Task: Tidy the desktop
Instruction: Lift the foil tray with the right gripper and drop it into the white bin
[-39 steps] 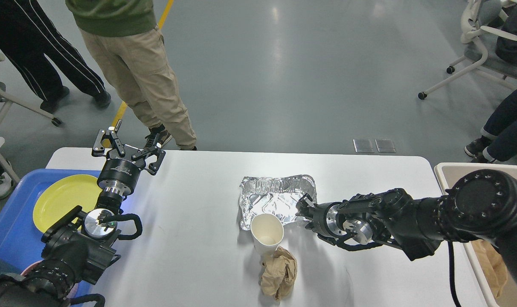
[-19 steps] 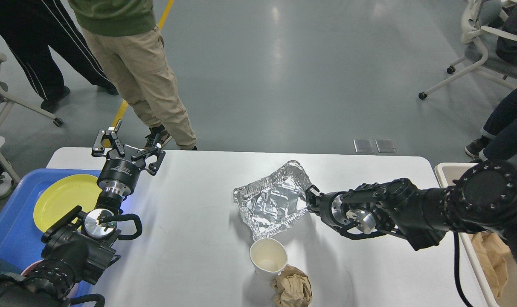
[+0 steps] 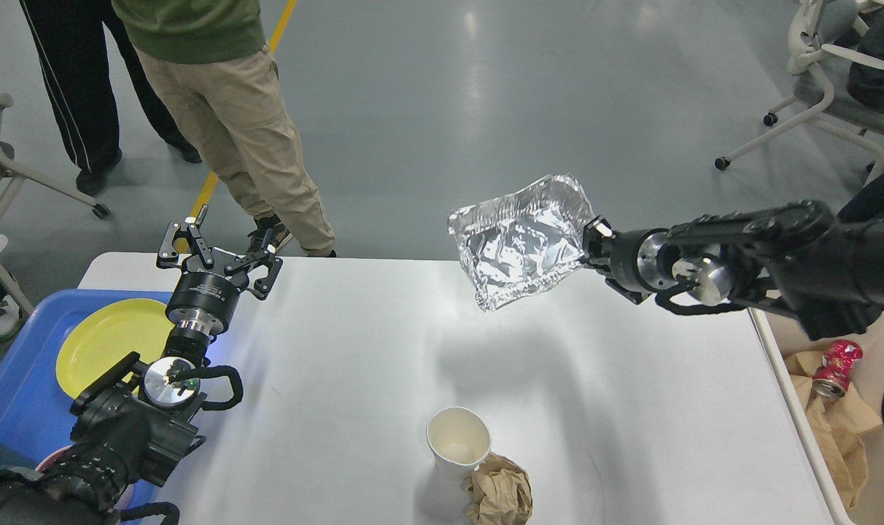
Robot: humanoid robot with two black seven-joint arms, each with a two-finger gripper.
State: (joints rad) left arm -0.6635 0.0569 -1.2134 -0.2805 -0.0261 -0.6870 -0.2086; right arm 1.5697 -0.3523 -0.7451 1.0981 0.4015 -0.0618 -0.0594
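Your right gripper (image 3: 592, 240) is holding the crumpled foil tray (image 3: 524, 244) by its right-hand edge, jaws clenched on the rim, in the upper right of centre of the frame. The tray is hanging clear of the desktop (image 3: 354, 350), tilted on edge, its long axis running left to right away from the jaws. The relation that matters: the beige bin (image 3: 836, 415), at the right edge of the frame with a red can (image 3: 836, 368) and brown paper in it, is lying to the right of and below the jaws, behind the wrist, so the tray is pointing the wrong way for the drop. The right arm is plainly the nearer one.

Your left gripper (image 3: 216, 251) is standing released, jaws spread, at the surface's upper left beside the yellow plate (image 3: 99, 339) in the blue tray (image 3: 19, 394).

Against the earlier frame, the foil tray is now lifted well above the surface and carried rightward; the paper cup (image 3: 458, 450) and crumpled brown paper (image 3: 499, 497) are remaining at lower centre.
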